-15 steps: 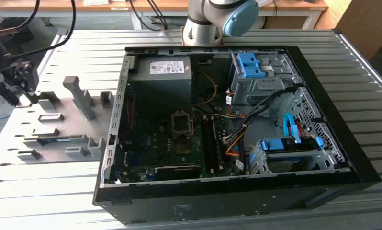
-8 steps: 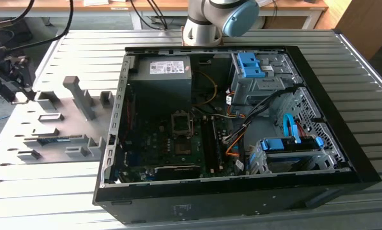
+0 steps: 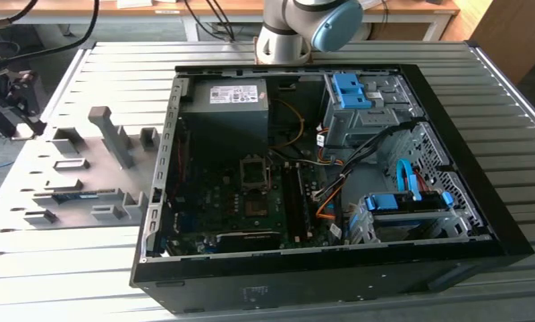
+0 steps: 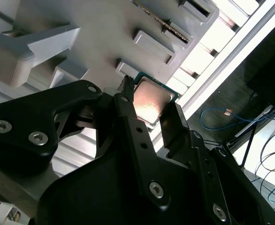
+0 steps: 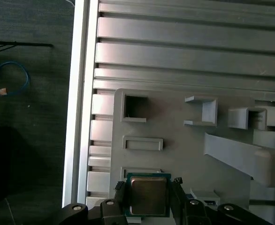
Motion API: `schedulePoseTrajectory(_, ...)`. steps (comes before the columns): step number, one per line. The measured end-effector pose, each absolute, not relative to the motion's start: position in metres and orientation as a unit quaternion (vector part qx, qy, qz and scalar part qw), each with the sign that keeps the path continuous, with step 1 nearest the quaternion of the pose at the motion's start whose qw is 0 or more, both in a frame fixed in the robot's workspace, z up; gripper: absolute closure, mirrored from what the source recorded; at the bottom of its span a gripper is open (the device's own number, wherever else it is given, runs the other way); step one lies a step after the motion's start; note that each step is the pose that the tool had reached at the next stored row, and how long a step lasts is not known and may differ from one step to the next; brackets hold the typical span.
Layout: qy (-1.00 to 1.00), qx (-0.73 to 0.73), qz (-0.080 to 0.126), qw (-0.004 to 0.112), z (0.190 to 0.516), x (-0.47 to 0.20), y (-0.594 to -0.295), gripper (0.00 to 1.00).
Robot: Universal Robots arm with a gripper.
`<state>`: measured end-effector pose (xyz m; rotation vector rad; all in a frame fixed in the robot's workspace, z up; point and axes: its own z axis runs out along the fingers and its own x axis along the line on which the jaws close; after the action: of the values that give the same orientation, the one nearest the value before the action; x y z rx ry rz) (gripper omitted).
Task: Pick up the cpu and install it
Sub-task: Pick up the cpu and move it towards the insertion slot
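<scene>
Gripper: in both wrist views the gripper (image 4: 149, 107) (image 5: 148, 195) has its two black fingers (image 4: 128, 117) drawn in against opposite edges of the cpu, holding it between them.
Cpu: the cpu (image 4: 151, 99) (image 5: 148, 196), metal lid up on its green board, sits between the fingertips in the air off to the side of the grey holder plate (image 5: 175, 154), past the plate's left edge in the exterior view.
Lift: it looks lifted well clear of the plate.
Destination: the open computer case (image 3: 294, 288) lies on the slatted table (image 3: 294, 54), to the exterior view's right of the holder plate (image 3: 80, 168).
Socket: the socket (image 3: 252, 171) on the motherboard appears unfilled.
Progress: grasp made; carrying across and seating in the socket not yet done.
</scene>
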<state>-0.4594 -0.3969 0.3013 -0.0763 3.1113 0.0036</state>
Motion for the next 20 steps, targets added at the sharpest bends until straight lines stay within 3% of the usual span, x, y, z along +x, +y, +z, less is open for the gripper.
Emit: schedulePoseTrajectory(20, 1.000, -0.025, 0.001, 0.015, 0.331, -0.459, -0.397, 0.53)
